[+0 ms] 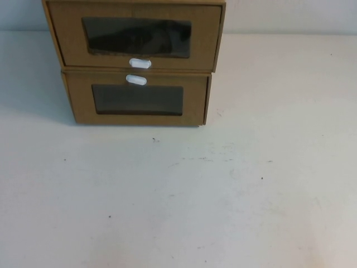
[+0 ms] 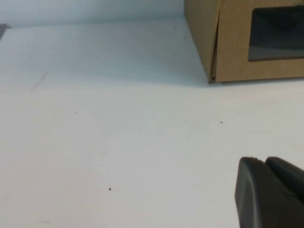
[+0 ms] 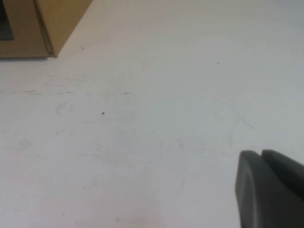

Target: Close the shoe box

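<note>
The shoe box (image 1: 134, 33) is the upper of two stacked brown cardboard boxes at the table's far side in the high view. It has a dark window (image 1: 136, 37) and a white tab (image 1: 140, 63) below it. Its front reaches wider than the box under it; I cannot tell how far its drawer is out. Neither arm shows in the high view. My left gripper (image 2: 263, 159) hangs shut and empty over bare table, short of the stack's left corner. My right gripper (image 3: 260, 152) is also shut and empty, off the stack's right corner.
The lower brown box (image 1: 136, 100) has its white tab (image 1: 136, 80) above its window; its corners show in the left wrist view (image 2: 237, 47) and the right wrist view (image 3: 28, 28). The white table (image 1: 178, 195) stretches in front of the stack, with a pale wall behind.
</note>
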`<state>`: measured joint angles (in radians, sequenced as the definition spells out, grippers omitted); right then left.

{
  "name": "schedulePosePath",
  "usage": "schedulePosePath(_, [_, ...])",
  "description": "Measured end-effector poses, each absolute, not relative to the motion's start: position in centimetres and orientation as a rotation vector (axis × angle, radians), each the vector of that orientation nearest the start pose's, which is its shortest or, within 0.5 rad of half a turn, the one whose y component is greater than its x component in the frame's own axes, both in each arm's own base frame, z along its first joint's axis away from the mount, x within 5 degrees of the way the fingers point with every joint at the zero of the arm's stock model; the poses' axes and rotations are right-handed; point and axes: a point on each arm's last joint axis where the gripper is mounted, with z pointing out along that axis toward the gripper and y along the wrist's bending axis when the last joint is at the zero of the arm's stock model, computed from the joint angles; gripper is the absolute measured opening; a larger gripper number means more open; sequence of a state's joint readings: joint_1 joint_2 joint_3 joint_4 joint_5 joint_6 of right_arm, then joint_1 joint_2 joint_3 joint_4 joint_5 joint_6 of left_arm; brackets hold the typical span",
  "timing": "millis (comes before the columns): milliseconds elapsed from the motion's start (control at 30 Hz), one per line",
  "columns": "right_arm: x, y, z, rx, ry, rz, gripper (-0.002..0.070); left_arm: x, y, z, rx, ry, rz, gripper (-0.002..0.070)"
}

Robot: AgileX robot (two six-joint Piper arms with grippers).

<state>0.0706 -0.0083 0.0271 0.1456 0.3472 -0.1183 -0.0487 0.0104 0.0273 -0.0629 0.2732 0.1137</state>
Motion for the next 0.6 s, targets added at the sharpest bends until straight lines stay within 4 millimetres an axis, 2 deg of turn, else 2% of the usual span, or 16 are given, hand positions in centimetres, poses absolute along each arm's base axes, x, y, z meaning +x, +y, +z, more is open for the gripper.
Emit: schedulePosePath(600, [5.28,0.84,17.35,-0.081,1.845,0.111,-0.0013,5.29,-0.37,17.21,0.12,1.857,0.01,-0.0005])
